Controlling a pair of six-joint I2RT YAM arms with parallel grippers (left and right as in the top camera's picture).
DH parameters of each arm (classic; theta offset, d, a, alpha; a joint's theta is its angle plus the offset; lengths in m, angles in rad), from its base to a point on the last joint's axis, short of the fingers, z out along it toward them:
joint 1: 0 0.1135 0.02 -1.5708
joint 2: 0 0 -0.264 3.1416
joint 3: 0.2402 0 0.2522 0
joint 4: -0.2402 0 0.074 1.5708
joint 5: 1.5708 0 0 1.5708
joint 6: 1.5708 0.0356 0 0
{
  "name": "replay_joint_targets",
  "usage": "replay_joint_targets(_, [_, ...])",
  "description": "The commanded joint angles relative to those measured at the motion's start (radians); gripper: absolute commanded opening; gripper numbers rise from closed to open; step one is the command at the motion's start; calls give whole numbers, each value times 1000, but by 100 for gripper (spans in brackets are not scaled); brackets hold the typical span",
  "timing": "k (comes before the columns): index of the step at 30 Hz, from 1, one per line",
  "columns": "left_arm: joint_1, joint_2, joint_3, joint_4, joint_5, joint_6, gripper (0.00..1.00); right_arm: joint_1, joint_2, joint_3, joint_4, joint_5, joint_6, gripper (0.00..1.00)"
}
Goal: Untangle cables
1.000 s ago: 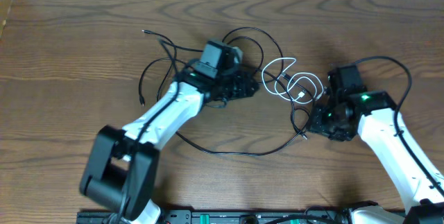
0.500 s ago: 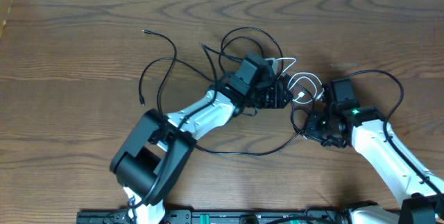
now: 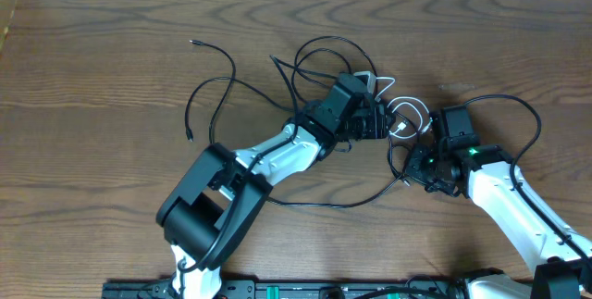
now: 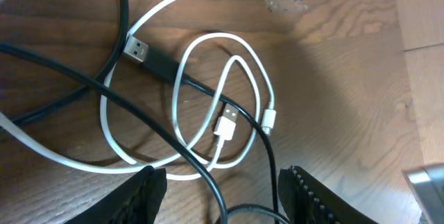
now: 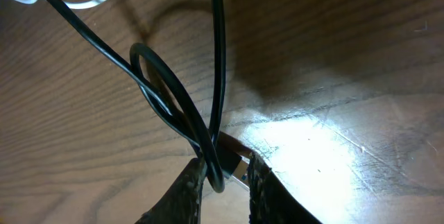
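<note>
At the far left of the dark wood-grain bench (image 3: 92, 197), two thin black cord (image 3: 211, 83) ends cross and run under the left arm into the tangle. The rest of the thin black cables (image 5: 216, 44) are knotted near the middle, where the left end effector (image 4: 222, 175) hovers with its jaws wide apart and gripping nothing. One black strand runs through the gap without being pinched.

Directly ahead of those jaws lies the thin white cable with small plug ends (image 4: 266, 89). It is coiled in two overlapping loops, with black strands threaded through and over them. The coil's long axis points roughly away from the left fingers. In the overhead view it sits between the two arms, with the left arm nearer.

To the right, the right end effector (image 5: 222, 175) is closed on a black cable close to its plug, low against the bench. That strand leads from the pinch towards the white coil, so drawing it away from the coil looks like the move that would free it.
</note>
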Motion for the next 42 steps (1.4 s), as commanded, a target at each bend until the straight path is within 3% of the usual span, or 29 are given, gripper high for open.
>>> replay_joint_targets(1, [-5,54,0,3,-21,-52,57,6,1,-5,0,0,30,18])
replay_joint_targets(11, [-32,101,0,80,-33,-56,57,6,1,-5,0,0,36,18])
replay_joint_targets(19, [-36,111,0,112,-37,-96,48,6,1,-5,0,-1,36,18])
replay_joint_targets(24, [-43,111,0,125,-37,-113,48,6,1,-5,0,-8,36,18])
replay_joint_targets(32, [-88,125,0,111,-111,-135,47,6,1,-5,0,-11,36,18])
replay_joint_targets(35, [-88,125,0,108,-120,-151,42,6,1,-5,-1,-11,36,18])
replay_joint_targets(38, [-84,125,0,115,-122,-154,10,6,1,-5,-2,-11,36,18])
replay_joint_targets(42, [-66,119,0,114,-116,-153,7,6,1,-5,-4,-11,36,18])
